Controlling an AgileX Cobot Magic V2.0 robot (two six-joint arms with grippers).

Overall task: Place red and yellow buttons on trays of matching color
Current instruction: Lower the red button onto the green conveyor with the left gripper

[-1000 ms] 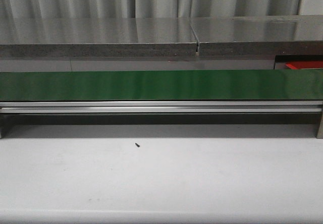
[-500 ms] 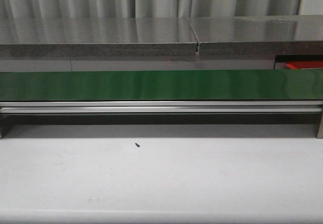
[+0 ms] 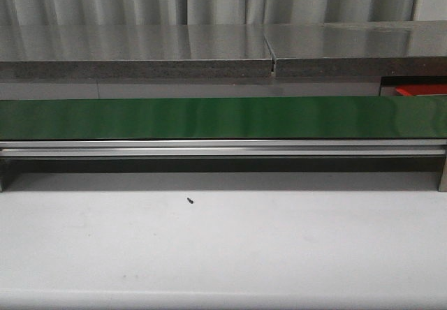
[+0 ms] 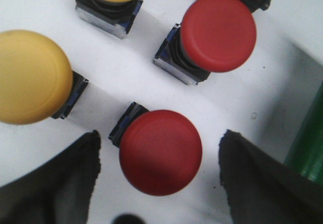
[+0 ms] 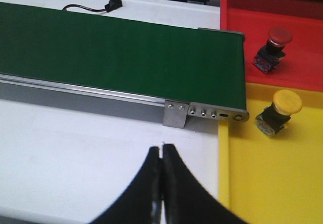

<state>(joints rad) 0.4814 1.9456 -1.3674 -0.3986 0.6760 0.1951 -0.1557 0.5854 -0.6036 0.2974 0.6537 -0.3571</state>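
The left gripper (image 4: 160,183) hovered spread wide astride a red button (image 4: 160,152) among the waiting buttons, apparently poised for pickup; closing came next. The right gripper (image 5: 162,183), pressed closed and empty, waited beside the conveyor belt (image 5: 121,57), near trays already holding one button apiece.

green conveyor belt (image 3: 223,117), white table (image 3: 223,247)

Left hand (image 4: 159,183): two dark, matte fingers (image 4: 55,183) with broad, wedge-like tips and slightly ragged edges. Right hand (image 5: 162,183): two black, smooth fingers (image 5: 174,193), curved and tapering to narrow tips. No cables, screws or markings are visible on the fingers.
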